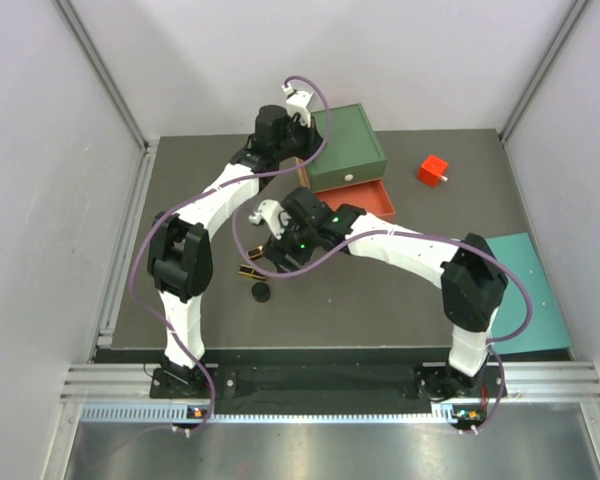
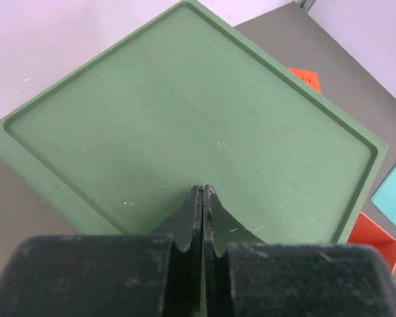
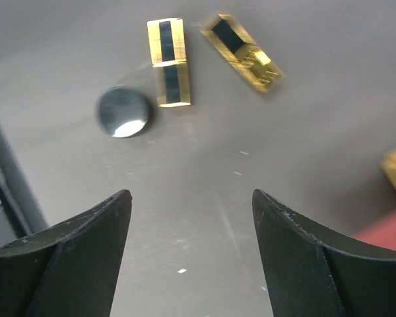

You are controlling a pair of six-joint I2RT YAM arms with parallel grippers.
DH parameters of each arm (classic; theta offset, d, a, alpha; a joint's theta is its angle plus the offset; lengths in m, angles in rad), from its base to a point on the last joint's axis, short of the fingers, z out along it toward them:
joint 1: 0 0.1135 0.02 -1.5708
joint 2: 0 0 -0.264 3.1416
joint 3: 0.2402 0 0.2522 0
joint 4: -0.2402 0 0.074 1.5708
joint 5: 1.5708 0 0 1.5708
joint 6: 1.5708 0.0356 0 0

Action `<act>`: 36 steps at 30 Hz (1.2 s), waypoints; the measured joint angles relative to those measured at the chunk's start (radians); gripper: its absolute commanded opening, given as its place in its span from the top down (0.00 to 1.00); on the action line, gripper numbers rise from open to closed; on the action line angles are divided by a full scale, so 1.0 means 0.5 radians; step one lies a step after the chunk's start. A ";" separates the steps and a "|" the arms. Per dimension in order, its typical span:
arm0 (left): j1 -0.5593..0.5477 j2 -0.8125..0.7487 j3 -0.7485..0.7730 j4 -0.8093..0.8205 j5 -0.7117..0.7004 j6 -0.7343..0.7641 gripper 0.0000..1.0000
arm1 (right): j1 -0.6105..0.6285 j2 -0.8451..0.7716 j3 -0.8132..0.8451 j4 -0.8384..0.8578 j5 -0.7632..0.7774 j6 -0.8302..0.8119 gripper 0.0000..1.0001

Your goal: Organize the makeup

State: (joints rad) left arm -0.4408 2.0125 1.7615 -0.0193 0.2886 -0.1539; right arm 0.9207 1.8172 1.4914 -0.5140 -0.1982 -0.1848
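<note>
Two gold-black rectangular cases (image 3: 168,63) (image 3: 241,51) and a black disc (image 3: 123,112) lie on the dark table ahead of my right gripper (image 3: 191,195). It is open and empty, hovering above bare table short of them. In the top view the right gripper (image 1: 278,255) is just right of one case (image 1: 248,271), with the disc (image 1: 261,292) in front. My left gripper (image 2: 204,189) is shut and empty over the green top of the drawer box (image 2: 185,112), far back in the top view (image 1: 302,135). No bottles are in view.
The green drawer box (image 1: 345,145) has its orange drawer (image 1: 368,200) pulled open toward the front. A red cube (image 1: 433,170) sits to its right. A teal tray (image 1: 525,290) lies at the right edge. Grey walls close in the table.
</note>
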 measured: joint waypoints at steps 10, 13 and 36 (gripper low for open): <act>0.000 0.012 0.015 -0.006 0.002 -0.002 1.00 | 0.230 0.181 0.228 -0.179 -0.109 -0.139 0.24; 0.000 0.013 0.018 -0.006 0.004 -0.002 1.00 | 0.267 0.309 0.355 -0.226 -0.123 -0.142 0.28; 0.004 0.012 -0.012 0.043 0.015 -0.011 1.00 | 0.275 0.872 0.813 -0.425 -0.263 -0.047 0.38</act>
State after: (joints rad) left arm -0.4389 2.0186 1.7554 0.0021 0.2962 -0.1596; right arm 1.0584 2.2532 1.8977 -0.7265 -0.3298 -0.2081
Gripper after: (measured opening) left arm 0.009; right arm 0.672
